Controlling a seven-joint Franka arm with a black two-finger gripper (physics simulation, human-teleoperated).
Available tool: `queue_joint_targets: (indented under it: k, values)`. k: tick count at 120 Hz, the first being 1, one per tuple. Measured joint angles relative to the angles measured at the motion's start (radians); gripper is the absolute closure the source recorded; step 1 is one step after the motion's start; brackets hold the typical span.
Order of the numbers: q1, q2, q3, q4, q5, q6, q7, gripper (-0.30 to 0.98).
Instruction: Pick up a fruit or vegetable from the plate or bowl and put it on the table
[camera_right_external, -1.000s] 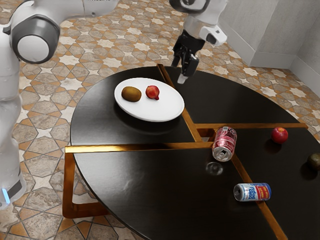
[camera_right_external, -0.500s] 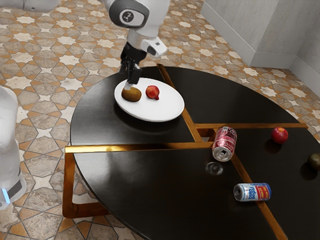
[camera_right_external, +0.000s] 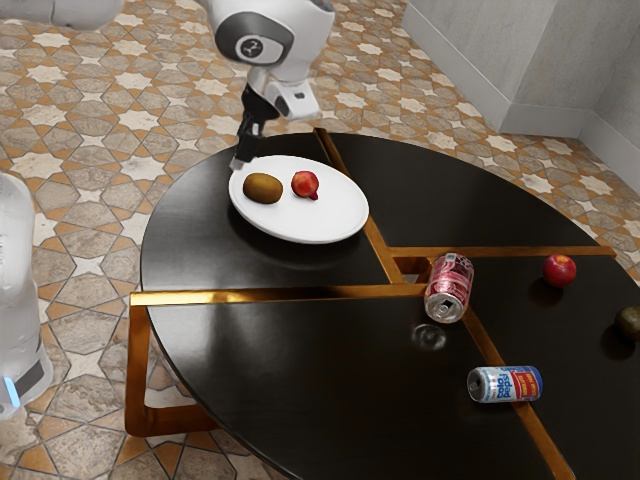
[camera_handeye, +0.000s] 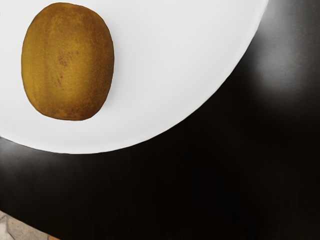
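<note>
My black gripper (camera_right_external: 243, 155) hangs by the plate's far left rim in the exterior view, seen nearly edge-on, beside the kiwi and not touching it. The brown oval kiwi (camera_right_external: 262, 188) lies on the white plate (camera_right_external: 330, 215), with a small red fruit (camera_right_external: 305, 184) a little apart on the same plate. In the wrist view the kiwi (camera_handeye: 67, 62) rests inside the curved edge of the plate (camera_handeye: 150, 107), and the dark table (camera_handeye: 200, 190) extends beyond that edge.
On the round black table (camera_right_external: 220, 345) stand or lie a red can (camera_right_external: 450, 288), a blue Pepsi can (camera_right_external: 505, 384), a red apple (camera_right_external: 559, 270) and a dark green fruit (camera_right_external: 629, 322). Wooden strips cross the tabletop.
My hand has shifted slightly to the exterior view's left and has turned since half a second ago. The fruits and cans have stayed put.
</note>
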Motion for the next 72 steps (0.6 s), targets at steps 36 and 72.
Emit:
queue_joint_targets:
  k: [36, 72]
  values:
    - [0.020, -0.101, 0.044, -0.078, 0.025, 0.046, 0.154, 0.00]
    - [0.106, -0.036, 0.060, -0.085, 0.001, 0.156, 0.263, 0.00]
